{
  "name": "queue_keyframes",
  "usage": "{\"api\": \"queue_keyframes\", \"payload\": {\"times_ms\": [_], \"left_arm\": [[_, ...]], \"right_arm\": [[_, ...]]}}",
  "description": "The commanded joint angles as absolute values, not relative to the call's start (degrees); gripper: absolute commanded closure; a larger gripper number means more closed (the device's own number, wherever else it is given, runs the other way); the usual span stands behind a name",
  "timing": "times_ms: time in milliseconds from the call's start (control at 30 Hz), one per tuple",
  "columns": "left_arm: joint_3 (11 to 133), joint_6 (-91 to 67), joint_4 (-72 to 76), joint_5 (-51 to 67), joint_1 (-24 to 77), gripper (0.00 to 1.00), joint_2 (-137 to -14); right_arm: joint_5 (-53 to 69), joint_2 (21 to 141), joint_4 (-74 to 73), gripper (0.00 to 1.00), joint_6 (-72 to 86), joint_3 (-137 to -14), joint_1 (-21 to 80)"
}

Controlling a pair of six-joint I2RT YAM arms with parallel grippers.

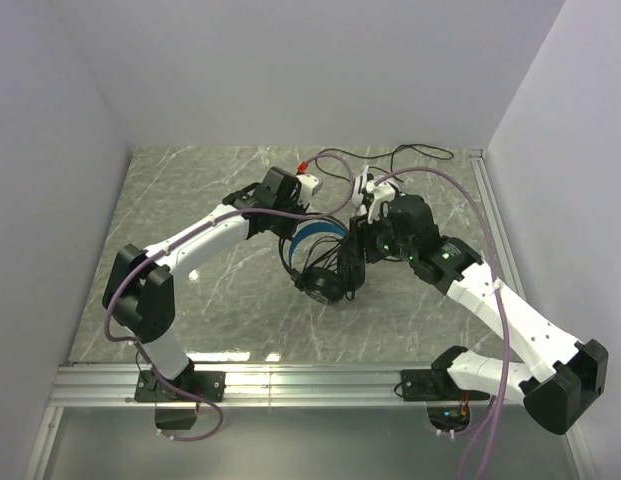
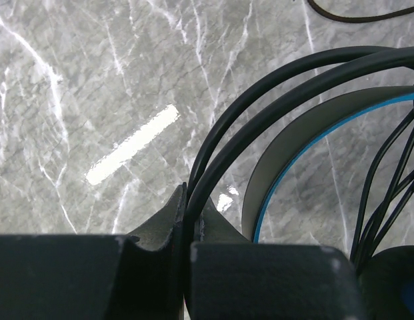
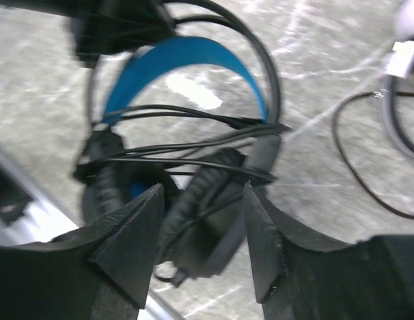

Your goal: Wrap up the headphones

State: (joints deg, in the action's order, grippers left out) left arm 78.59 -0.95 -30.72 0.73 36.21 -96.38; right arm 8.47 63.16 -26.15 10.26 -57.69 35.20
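Observation:
The headphones (image 1: 323, 262), black with a blue headband (image 1: 320, 232), hang upright over the middle of the marble table. Their thin black cable (image 3: 193, 143) is wound several times across the ear cups. My left gripper (image 1: 288, 222) is shut on the two black wire hoops (image 2: 260, 100) above the blue band (image 2: 293, 143); in the left wrist view the left gripper (image 2: 191, 200) pinches them tight. My right gripper (image 1: 358, 245) is open just right of the ear cups. In the right wrist view the right gripper (image 3: 203, 220) has an ear pad (image 3: 197, 193) below its gap, untouched.
Loose black cable (image 1: 420, 152) trails toward the back right corner, and a loop of the cable (image 3: 357, 167) lies on the table. White walls close three sides. An aluminium rail (image 1: 290, 380) runs along the near edge. Purple arm hoses (image 1: 330, 160) arch over the headphones.

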Motion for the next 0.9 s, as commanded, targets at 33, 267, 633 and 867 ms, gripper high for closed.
{"api": "queue_keyframes", "payload": {"times_ms": [33, 267, 633, 867], "left_arm": [[82.44, -3.16, -27.86, 4.48, 36.47, 1.0, -96.24], [83.41, -3.25, -28.39, 4.48, 36.47, 1.0, -96.77], [82.97, -4.04, -28.04, 4.48, 36.56, 1.0, -96.42], [82.09, -3.96, -27.78, 3.6, 36.56, 1.0, -95.19]], "right_arm": [[16.25, 61.26, -21.54, 0.49, 14.22, -58.54, 35.07], [22.33, 61.7, -10.66, 0.88, 20.82, -55.21, 37.7], [12.5, 68.73, -1.58, 1.0, 26.81, -55.37, 45.53], [4.75, 75.58, -8.35, 1.0, 26.01, -57.48, 44.91]]}}
